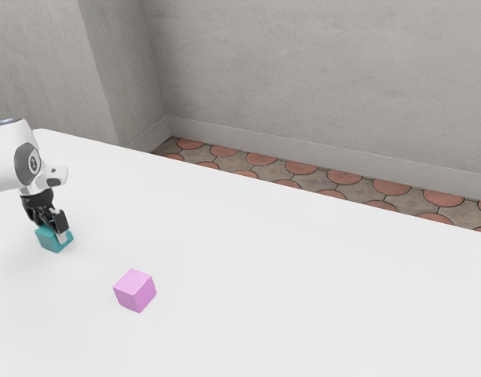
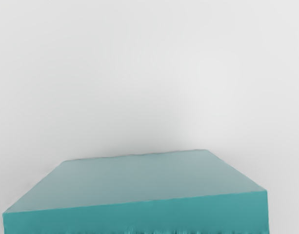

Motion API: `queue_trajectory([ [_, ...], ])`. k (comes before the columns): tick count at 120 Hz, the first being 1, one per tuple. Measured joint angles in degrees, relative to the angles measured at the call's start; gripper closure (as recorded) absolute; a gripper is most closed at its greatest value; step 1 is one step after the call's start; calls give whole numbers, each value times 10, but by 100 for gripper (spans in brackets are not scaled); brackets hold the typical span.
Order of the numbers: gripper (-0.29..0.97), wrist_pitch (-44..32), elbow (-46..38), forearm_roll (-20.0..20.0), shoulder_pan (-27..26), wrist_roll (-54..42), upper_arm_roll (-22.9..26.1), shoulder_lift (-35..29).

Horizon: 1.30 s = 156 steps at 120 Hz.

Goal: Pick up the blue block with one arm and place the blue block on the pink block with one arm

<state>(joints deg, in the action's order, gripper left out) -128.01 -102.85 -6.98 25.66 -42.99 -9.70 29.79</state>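
Observation:
The blue block (image 1: 52,241), teal in colour, rests on the white table (image 1: 287,259) at the exterior view's left. My gripper (image 1: 52,230) has come down over it from above. Its two black fingers touch the block's upper part from two sides, so the gripper is shut on it. In the wrist view the blue block (image 2: 139,192) sits large and close just under my hand. The pink block (image 1: 135,289) lies on the table, apart from the blue one, toward the exterior view's lower left.
The table runs wide and bare to the exterior view's right. Behind its far edge are a tiled floor (image 1: 342,181) and grey walls (image 1: 318,71).

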Motion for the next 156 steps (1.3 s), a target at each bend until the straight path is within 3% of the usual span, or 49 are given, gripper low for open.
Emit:
queue_trajectory([
  [46, 31, 0, 0, 2, -3, -1, 0, -21],
  [69, 31, 4, -51, 25, -15, 19, 4, -86],
  [96, 32, 11, -96, 69, -25, 76, 80, -146],
  [128, 32, 21, -189, 77, -104, 149, 105, -256],
  [156, 32, 16, -254, 78, -172, 211, 104, -303],
])
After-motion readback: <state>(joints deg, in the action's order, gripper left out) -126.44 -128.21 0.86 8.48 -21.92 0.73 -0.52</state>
